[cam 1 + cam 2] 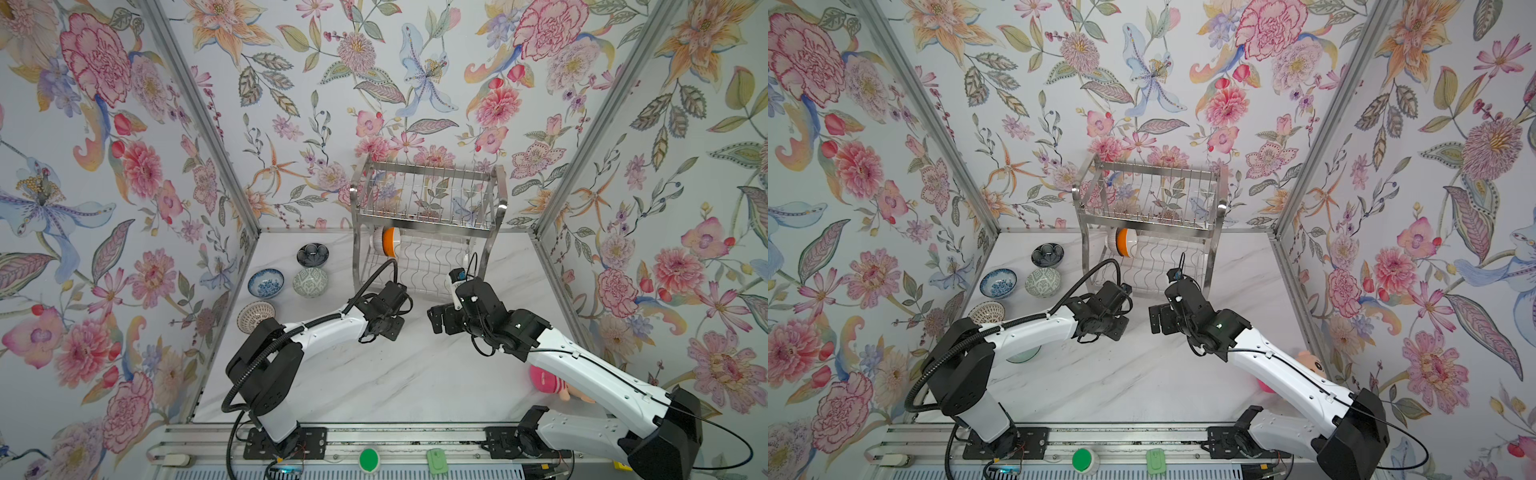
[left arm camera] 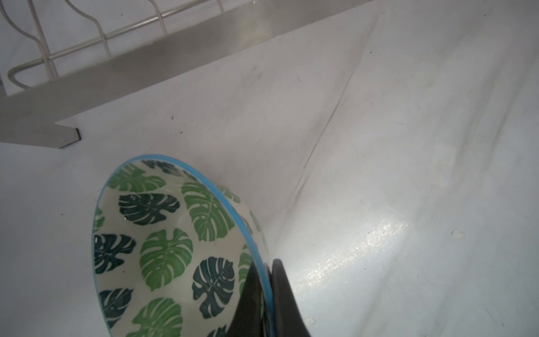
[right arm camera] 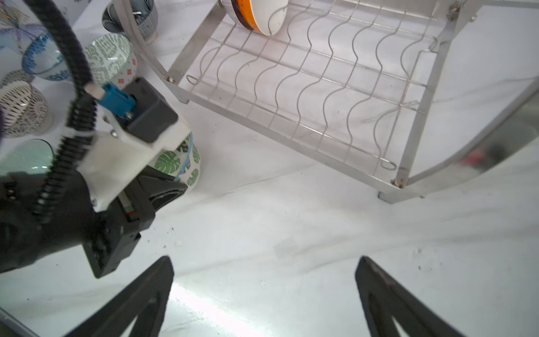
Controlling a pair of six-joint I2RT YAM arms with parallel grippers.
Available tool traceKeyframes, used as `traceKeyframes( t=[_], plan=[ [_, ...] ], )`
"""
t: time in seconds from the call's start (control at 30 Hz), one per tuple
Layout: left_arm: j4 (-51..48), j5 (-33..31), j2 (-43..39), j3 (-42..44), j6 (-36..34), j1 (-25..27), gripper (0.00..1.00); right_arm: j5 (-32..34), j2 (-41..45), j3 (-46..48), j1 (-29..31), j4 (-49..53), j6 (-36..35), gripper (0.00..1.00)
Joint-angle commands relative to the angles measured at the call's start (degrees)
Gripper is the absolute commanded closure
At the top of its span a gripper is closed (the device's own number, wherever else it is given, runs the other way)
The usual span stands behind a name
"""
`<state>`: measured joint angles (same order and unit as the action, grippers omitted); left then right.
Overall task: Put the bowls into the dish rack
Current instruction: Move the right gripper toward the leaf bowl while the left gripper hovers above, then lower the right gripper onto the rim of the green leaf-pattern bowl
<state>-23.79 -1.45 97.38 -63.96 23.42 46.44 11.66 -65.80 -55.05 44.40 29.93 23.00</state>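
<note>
- The left arm's jaws are clamped on the rim of the green leaf bowl [image 2: 163, 251], just in front of the dish rack [image 1: 428, 226], near one front leg.
- The right arm's jaws stand wide apart, empty, over the table [image 1: 374, 374].
- A white-and-orange bowl [image 1: 390, 242] stands on edge on the lower shelf.

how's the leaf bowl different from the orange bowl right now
Place: the orange bowl stands on edge in the rack, lower tier; the leaf bowl is outside, in front of the rack.
Hold: the left gripper pinches the leaf bowl's rim; nothing grips the orange bowl.
Look: the leaf bowl has green leaves and a blue rim; the orange bowl is white with an orange band.
Both are small round bowls.
</note>
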Motion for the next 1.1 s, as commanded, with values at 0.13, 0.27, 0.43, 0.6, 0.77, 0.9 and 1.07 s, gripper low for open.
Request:
traceKeyframes(
  t=[0.13, 0.27, 0.43, 0.6, 0.77, 0.9, 1.07],
  plan=[
    [4.54, 2.45, 4.07, -2.70, 1.99, 2.71, 0.98, 1.71, 1.91, 2.90, 0.67, 2.80, 1.79, 0.01],
    [4.98, 3.68, 6.34, -3.32, 3.35, 3.11, 0.91, 1.46, 1.98, 3.14, 0.77, 3.11, 1.21, 0.01],
    [6.48, 5.18, 7.30, -3.78, 5.00, 3.65, 0.83, 0.70, 1.52, 3.79, 0.63, 3.13, 0.17, 0.01],
    [6.41, 6.43, 8.18, -5.11, 5.49, 3.85, 0.77, -0.31, 0.36, 3.67, 0.51, 3.13, -0.36, 0.01],
    [5.82, 5.77, 6.56, -5.80, 5.52, 3.75, 0.66, -0.65, 0.06, 2.72, -0.19, 3.11, -0.77, 0.01],
    [5.04, 5.86, 5.00, -6.10, 5.17, 3.76, 0.62, -1.27, 0.31, 1.39, -0.78, 3.20, -0.47, 0.01],
    [3.59, 4.99, 1.41, -5.58, 4.69, 2.51, 0.56, -1.32, 0.41, -1.89, -1.25, 4.08, -0.32, 0.01]
  ],
)
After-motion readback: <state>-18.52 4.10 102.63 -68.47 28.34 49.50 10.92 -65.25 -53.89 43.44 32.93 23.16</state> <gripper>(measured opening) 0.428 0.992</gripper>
